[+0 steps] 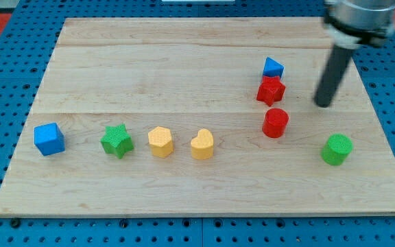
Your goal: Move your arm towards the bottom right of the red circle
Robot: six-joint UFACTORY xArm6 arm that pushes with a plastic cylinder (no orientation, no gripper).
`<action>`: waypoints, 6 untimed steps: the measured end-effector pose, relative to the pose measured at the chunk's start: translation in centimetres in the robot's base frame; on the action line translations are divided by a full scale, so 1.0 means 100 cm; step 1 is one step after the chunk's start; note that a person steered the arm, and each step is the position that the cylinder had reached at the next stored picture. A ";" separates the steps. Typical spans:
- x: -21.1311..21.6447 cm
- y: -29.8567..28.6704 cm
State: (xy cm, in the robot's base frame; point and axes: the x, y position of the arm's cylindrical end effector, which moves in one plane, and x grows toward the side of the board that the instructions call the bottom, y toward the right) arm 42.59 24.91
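Observation:
The red circle block (pixel 276 123) stands on the wooden board right of centre. My tip (pixel 323 104) is to its upper right, about a block's width away and touching nothing. The dark rod rises from the tip toward the view's top right. A red star block (pixel 271 90) sits just above the red circle, and a blue triangular block (pixel 273 67) sits above the star, close against it.
A green circle block (pixel 337 149) lies to the lower right of the red circle. Along the lower left sit a blue cube (pixel 49 138), a green star (pixel 117 141), a yellow hexagon (pixel 160 142) and a yellow heart-like block (pixel 202 145). The board's right edge (pixel 389 137) is nearby.

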 end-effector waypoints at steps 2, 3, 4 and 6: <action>0.153 0.039; 0.192 -0.038; 0.168 -0.077; 0.111 -0.122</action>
